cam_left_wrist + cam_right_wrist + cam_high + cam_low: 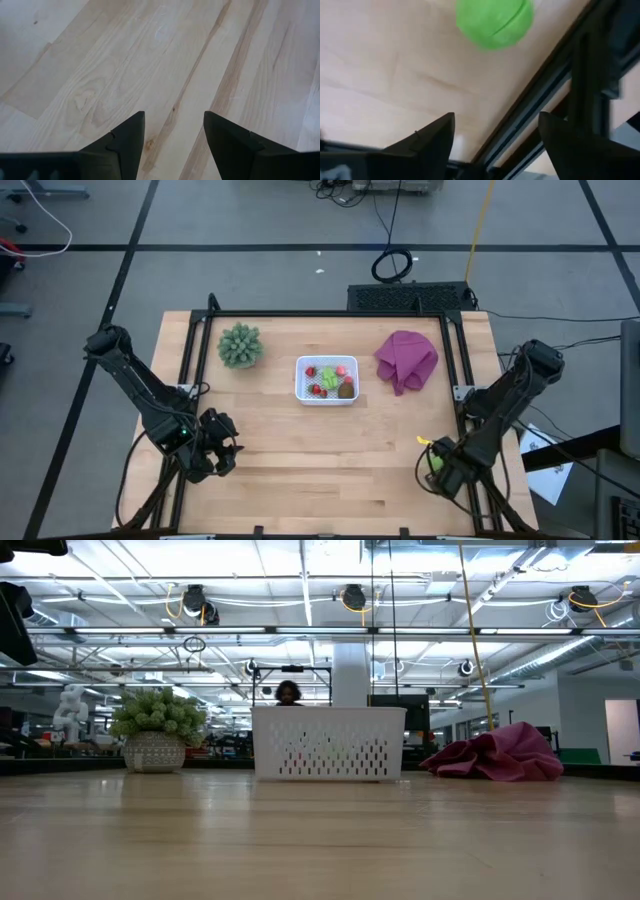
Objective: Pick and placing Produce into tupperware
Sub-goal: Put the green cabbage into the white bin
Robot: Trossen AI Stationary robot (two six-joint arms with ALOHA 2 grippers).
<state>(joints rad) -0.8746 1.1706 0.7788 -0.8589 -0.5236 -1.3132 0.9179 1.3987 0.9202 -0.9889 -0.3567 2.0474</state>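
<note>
We see the white tupperware [326,380] near the middle of the wooden table [330,470], already holding several produce pieces: red bits [316,389], a bright green piece [329,376], a pink bit [341,369] and a brown oval [346,390]. In the low view the tupperware [328,743] stands between the spiky plant [157,725] and the purple cloth [497,754], close to both.

We find one more green produce piece [494,21] on the table close to the black frame rail [535,112] at the right edge. In the right wrist view it lies ahead of the right gripper [496,137], beyond the tips of its fingers [432,137], not between them and not touching them. Those fingers stand spread, with nothing held. From above, this gripper [438,464] sits at the table's near right corner, with the green piece [434,462] just beside it.

The left gripper [174,132] hangs over bare wood near the left front of the table, its fingers [125,137] also spread and empty, well apart from the tupperware.
</note>
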